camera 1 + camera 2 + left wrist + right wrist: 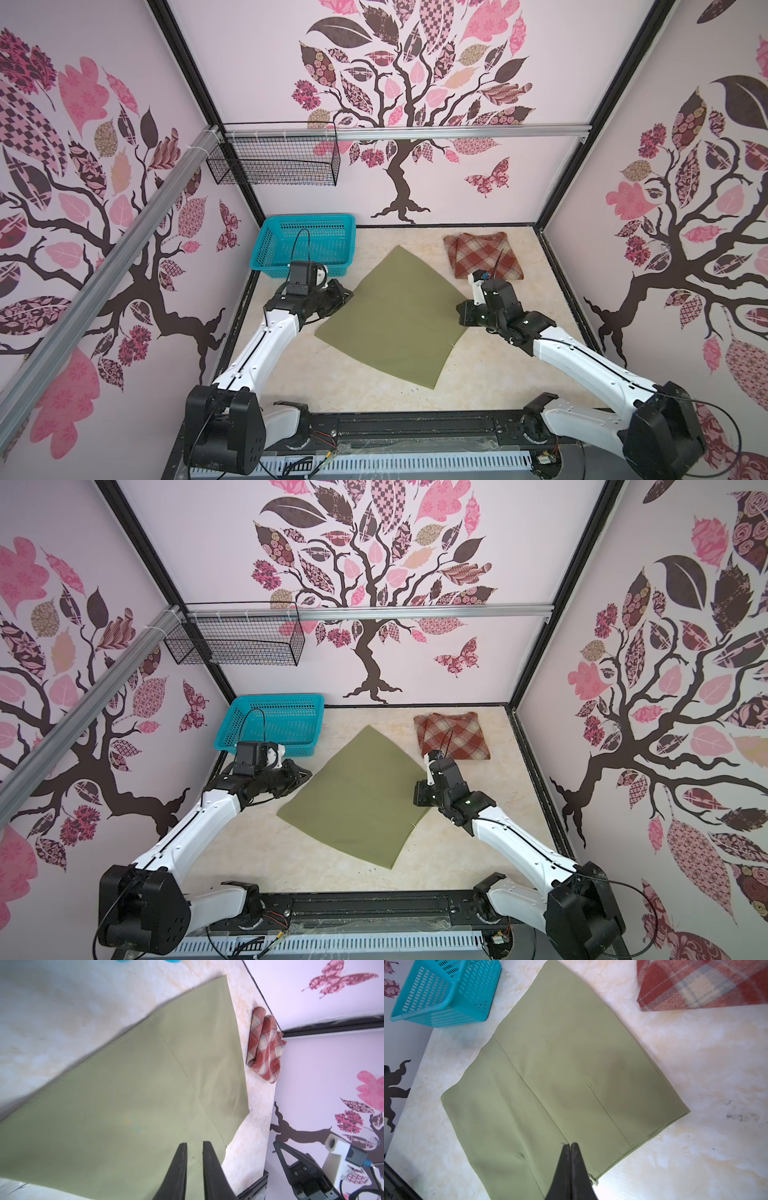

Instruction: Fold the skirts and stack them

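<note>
1. Surface (pixel 498 365): pale and marbled, carrying everything below.
2. Green skirt (pixel 395 320): spread flat at mid-surface, set cornerwise, one corner pointing at the back wall; it lies between the two arms.
3. Left fingers (pixel 185 1148): a narrow gap between them, nothing in it; above the green skirt near its left edge.
4. Right fingers (pixel 571 1144): pressed tight together, gripping nothing; over the skirt's right edge. Whether they touch the cloth, I cannot tell.
5. Plaid skirt (pixel 484 255): folded, at the back right, apart from the green one.
6. Blue basket (pixel 307 218): back left corner.
7. Wire basket (pixel 274 166): hung on the wall rail above.
</note>
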You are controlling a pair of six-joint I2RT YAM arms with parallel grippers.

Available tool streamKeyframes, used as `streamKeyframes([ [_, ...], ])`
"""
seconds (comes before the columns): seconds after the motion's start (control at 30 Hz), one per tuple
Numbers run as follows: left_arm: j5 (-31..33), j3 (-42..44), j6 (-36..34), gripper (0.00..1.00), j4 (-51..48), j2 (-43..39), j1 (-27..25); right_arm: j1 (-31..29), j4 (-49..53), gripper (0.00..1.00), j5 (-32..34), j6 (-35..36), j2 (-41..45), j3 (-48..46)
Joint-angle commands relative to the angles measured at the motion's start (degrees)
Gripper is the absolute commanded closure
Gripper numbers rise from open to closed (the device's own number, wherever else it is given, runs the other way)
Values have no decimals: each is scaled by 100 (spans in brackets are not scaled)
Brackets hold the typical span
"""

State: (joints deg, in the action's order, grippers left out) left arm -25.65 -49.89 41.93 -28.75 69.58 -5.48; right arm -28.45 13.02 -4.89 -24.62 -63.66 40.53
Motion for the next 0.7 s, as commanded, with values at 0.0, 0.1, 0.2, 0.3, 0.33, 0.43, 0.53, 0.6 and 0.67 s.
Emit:
streamKeyframes([
  [0.0,-61,298,-42,81,-342,-202,591,-121,292,96,-272,-35,327,12],
  [0.1,-196,554,84,76,-359,-359,1117,-234,359,95,-404,-41,515,-18],
  [0.2,-160,777,201,70,-401,-399,1323,-374,385,94,-515,-34,562,-76],
  [0.3,-144,1038,321,64,-342,-342,1339,-639,335,91,-411,-7,524,-178],
  [0.33,-143,1115,350,64,-312,-287,1352,-681,295,90,-428,-31,489,-219],
  [0.43,-119,1319,464,63,-311,-129,1503,-748,78,88,-595,-191,395,-348],
  [0.53,-385,1755,717,64,-38,-237,1971,-780,-210,88,-659,-311,334,-452],
  [0.6,-421,2010,822,66,68,-383,2242,-779,-327,88,-661,-314,211,-423],
  [0.67,-280,2099,843,67,68,-511,2285,-790,-398,88,-691,-281,-20,-320],
])
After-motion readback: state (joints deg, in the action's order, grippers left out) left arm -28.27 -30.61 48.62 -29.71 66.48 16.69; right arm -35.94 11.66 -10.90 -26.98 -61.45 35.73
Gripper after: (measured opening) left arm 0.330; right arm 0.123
